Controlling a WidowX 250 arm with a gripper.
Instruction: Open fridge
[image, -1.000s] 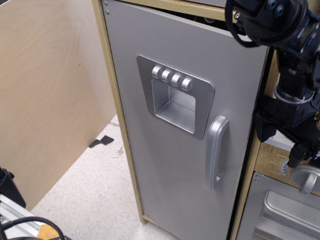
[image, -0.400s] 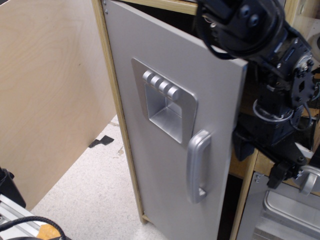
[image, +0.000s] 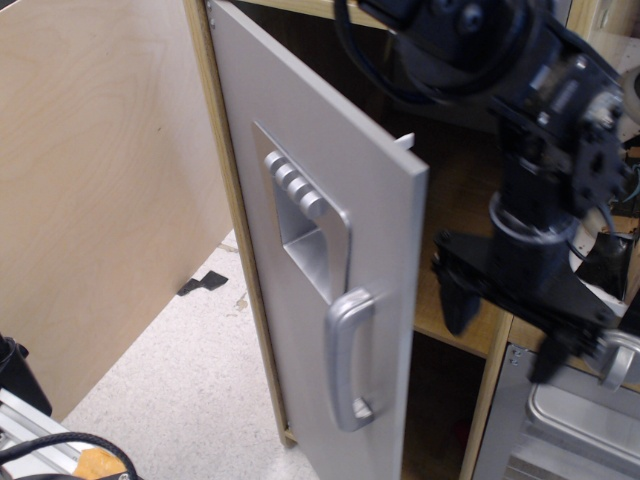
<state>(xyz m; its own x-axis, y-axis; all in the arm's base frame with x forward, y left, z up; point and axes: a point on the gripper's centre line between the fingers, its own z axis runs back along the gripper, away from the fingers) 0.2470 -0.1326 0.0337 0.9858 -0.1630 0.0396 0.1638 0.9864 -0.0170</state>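
Observation:
The fridge's flat silver-grey door (image: 300, 140) stands swung out from the light wood frame (image: 226, 210), hinged on the left, with the dark inside and a wooden shelf (image: 452, 325) showing. The dispenser panel (image: 305, 235) and the curved silver handle (image: 347, 360) face front left. My black gripper (image: 503, 330) hangs to the right of the door's free edge, in front of the open compartment. Its fingers (image: 452, 300) are spread apart with nothing between them. It does not touch the handle.
A smaller silver oven door (image: 565, 430) with a round knob (image: 620, 360) sits low on the right, just under my gripper. A plywood wall (image: 90, 180) stands at the left. Black tape (image: 203, 283) lies on the speckled floor. A cable and a metal rail (image: 35, 445) are at the bottom left.
The fridge door has swung from nearly shut to well open, its free edge moving left and toward the camera. My arm and gripper have moved slightly left and toward the camera, clear to the right of the door's edge.

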